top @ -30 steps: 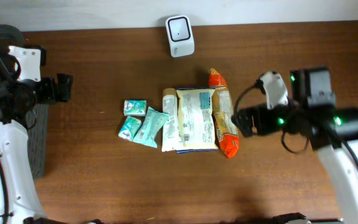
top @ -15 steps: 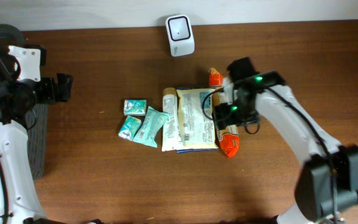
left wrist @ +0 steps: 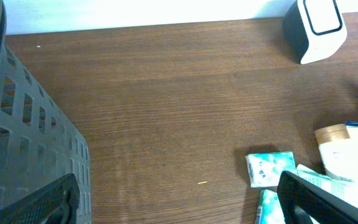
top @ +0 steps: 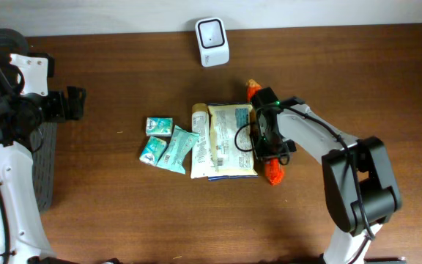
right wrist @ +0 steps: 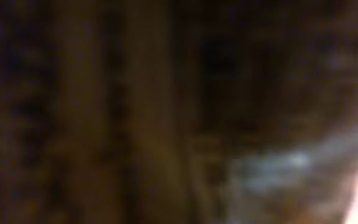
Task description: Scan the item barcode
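Starting at the far left with the left gripper [top: 78, 103]: hangs over bare counter [top: 108, 213], jaws spread as wide as they go, holding nothing. Next to it, a grey slatted basket [top: 46, 165], cut off by the frame edge in both the overhead and the left wrist view. In the left wrist view, only the dark tips of the fingers [left wrist: 319, 199] along the bottom edge.

Moving right to three small teal packets [top: 158, 126], clustered close together, print too small to read. Just beside them, a white tube-shaped packet [top: 200, 143] lying against a large cream packet [top: 231, 136]; a sliver of something blue under the cream one, too hidden to name.

Further back, near the counter's rear edge, a white barcode scanner [top: 212, 42], well apart from the pile.

Right of the cream packet and touching it, the orange snack packet [top: 273, 172]: only its two ends visible, middle covered by the right gripper [top: 264, 139] pressed down over it. Cannot tell how far those jaws stand open, nor whether they grip the packet. Right wrist view no help: dark brown blur with a pale smear.
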Motion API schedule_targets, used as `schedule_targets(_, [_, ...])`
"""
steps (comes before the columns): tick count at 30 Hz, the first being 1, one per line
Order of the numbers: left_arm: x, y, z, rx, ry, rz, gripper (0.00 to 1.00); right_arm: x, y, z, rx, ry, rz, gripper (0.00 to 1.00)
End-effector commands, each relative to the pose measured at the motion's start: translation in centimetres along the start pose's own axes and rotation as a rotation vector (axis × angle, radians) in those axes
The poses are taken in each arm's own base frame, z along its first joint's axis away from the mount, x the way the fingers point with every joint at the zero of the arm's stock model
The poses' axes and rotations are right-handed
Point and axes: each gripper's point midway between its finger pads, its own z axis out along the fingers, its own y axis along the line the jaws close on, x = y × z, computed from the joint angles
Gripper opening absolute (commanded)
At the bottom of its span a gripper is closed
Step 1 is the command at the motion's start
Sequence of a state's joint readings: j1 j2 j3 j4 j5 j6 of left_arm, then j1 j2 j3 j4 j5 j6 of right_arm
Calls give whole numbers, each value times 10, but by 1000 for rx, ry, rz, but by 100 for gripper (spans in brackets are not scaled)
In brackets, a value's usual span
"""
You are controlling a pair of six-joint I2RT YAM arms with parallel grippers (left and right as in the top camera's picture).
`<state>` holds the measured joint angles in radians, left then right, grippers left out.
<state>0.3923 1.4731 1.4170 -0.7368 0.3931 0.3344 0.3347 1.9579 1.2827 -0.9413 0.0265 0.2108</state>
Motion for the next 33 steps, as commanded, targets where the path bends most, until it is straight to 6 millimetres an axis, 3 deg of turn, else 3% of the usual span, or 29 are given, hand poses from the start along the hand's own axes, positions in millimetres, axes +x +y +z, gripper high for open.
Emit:
schedule_targets(1, [-1, 0, 0, 6, -7, 14, 99, -3, -4, -17, 8, 22, 17, 4])
schedule_targets(4, [-1, 0, 0, 6, -7, 14, 99, -14, -7, -83, -111, -77, -17, 4])
schedule_targets(6, [-1, 0, 0, 6, -7, 14, 99, -15, -35, -121, -99, -184, 21, 4])
schedule_targets(7, [-1, 0, 0, 6, -7, 14, 99, -15, -56, -127, -2, -211, 54, 4])
schedule_targets(9, [-1, 0, 0, 6, -7, 14, 99, -17, -80, -124, 172, -217, 115, 4])
schedule_targets(10, [-1, 0, 0, 6, -7, 14, 99, -20, -95, -116, 360, -203, 148, 4])
schedule_targets(12, [-1, 0, 0, 6, -7, 14, 99, -21, -99, -86, 530, -117, 111, 4])
schedule_targets(14, [-1, 0, 0, 6, -7, 14, 99, -18, -93, -49, 558, -12, 59, 4])
schedule_targets(15, [-1, 0, 0, 6, -7, 14, 99, -13, -81, -25, 527, 57, 31, 16])
schedule_targets(16, [-1, 0, 0, 6, -7, 14, 99, -8, -69, -15, 473, 91, 23, 49])
schedule_targets(17, [-1, 0, 0, 6, -7, 14, 99, -5, -53, -9, 401, 106, 16, 57])
schedule_targets(19, [-1, 0, 0, 6, -7, 14, 99, -8, -28, -14, 292, 99, -9, 57])
schedule_targets(21, [-1, 0, 0, 6, -7, 15, 99, -19, -5, -45, 160, 49, 3, 57])
schedule_targets(24, [-1, 0, 0, 6, -7, 14, 99, -35, 65, -112, -263, -69, -259, 57])
schedule_targets(25, [-1, 0, 0, 6, -7, 14, 99, -41, 67, -133, -322, -120, -260, 57])
schedule_targets(27, [-1, 0, 0, 6, -7, 14, 99, -53, 30, -139, -324, -145, -116, 57])
schedule_targets(30, [-1, 0, 0, 6, -7, 14, 99, -63, -47, -118, -388, -140, 121, 58])
schedule_targets(31, [-1, 0, 0, 6, -7, 14, 99, -57, -62, -101, -481, -138, 141, 61])
schedule_targets(33, [-1, 0, 0, 6, -7, 15, 99, -43, -70, -73, -611, -135, 164, 62])
